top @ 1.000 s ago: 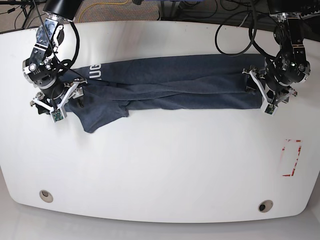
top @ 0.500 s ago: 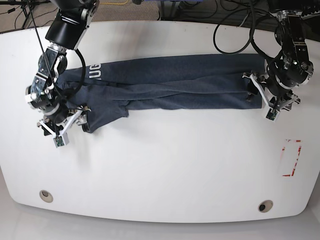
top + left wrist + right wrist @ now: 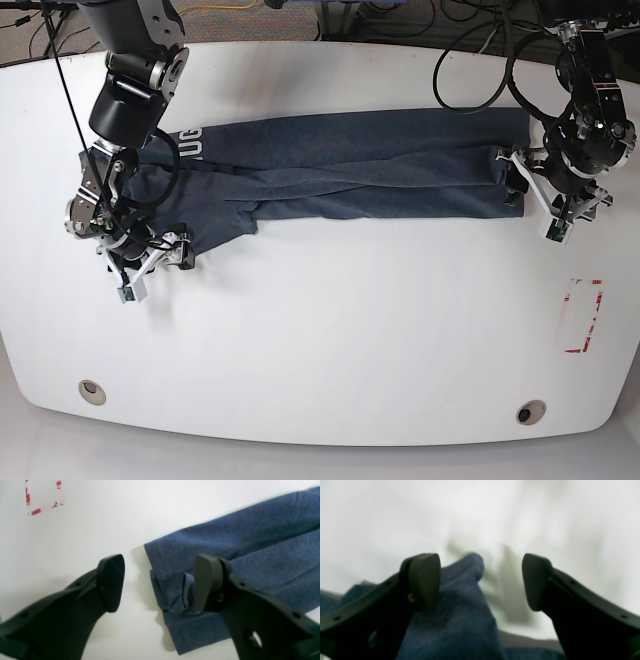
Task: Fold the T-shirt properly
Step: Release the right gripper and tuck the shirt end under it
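The T-shirt [image 3: 350, 165] lies as a long dark blue band across the white table, white lettering [image 3: 190, 143] near its left end. My left gripper [image 3: 536, 202] hovers open at the band's right end. In the left wrist view that gripper [image 3: 160, 582] straddles the edge of the T-shirt [image 3: 250, 555], whose rumpled hem lies against the right finger [image 3: 207, 582]. My right gripper [image 3: 152, 270] is open at the lower left flap. In the blurred right wrist view a corner of the T-shirt [image 3: 460, 600] sits between the spread fingers of the gripper [image 3: 480, 580], nearer the left one.
A red tape rectangle [image 3: 583, 316] marks the table at the front right, also in the left wrist view as the tape mark [image 3: 42, 497]. Two round holes [image 3: 92, 391] [image 3: 530, 412] sit near the front edge. Cables hang behind the table's back edge.
My right gripper has moved toward the front, down along the shirt's left end to the flap's lower corner. My left gripper has drifted slightly right and higher. Both stayed open.
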Controlling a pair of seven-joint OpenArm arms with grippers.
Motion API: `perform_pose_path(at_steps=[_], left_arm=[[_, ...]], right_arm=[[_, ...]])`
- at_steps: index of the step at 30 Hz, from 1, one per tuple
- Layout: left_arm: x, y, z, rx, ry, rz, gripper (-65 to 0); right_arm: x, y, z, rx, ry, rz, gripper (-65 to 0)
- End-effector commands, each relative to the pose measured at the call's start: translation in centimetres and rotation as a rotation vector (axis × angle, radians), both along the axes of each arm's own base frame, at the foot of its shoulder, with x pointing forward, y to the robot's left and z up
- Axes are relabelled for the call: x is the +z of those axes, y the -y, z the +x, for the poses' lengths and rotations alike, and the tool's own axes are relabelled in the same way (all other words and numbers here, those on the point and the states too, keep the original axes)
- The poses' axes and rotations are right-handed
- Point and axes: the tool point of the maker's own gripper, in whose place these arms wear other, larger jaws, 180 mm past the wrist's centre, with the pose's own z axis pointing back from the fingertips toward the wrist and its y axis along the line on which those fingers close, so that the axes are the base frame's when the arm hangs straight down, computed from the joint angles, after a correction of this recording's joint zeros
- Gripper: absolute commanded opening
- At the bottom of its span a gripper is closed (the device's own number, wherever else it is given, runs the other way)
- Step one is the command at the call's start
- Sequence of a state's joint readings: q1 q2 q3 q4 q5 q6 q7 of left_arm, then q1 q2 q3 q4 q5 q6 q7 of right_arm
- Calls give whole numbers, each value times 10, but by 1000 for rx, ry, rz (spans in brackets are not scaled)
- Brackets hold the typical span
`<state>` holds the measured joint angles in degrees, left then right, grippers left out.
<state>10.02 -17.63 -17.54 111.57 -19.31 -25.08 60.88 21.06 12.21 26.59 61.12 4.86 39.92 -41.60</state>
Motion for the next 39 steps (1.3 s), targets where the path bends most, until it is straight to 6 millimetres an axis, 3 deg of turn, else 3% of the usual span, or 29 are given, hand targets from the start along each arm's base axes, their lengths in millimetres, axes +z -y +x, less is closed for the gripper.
perform_pose_path(at_steps=[1,3,6,9,13,15,22,27,33,39], left_arm=[[11,-2,6,-3,38,7,-242],[11,-2,6,-3,38,7,-242],[11,-2,6,-3,38,7,-242],[11,-3,6,-2,38,8,-242],[11,-3,6,-2,39,10,-242],[11,-3,6,-2,39,10,-242],[11,-3,7,-2,41,10,-242],[7,-5,6,4,28,8,-242],[0,-7,5,14,7,-1,-242],[-7,-9,3,21,-13,-7,-242]], right_arm=[[20,6,14,-10,64,0,-170],[17,-1,14,-5,61,13,-176],[12,-8,11,0,52,26,-244],[8,-10,7,1,42,29,-366],[7,-11,6,1,42,35,-590],[7,-12,6,0,44,36,-650],[26,-12,6,7,99,-2,-650],[53,-14,2,22,137,-72,-650],[79,-22,-18,37,158,-160,-650],[82,-30,-52,43,104,-226,-650]])
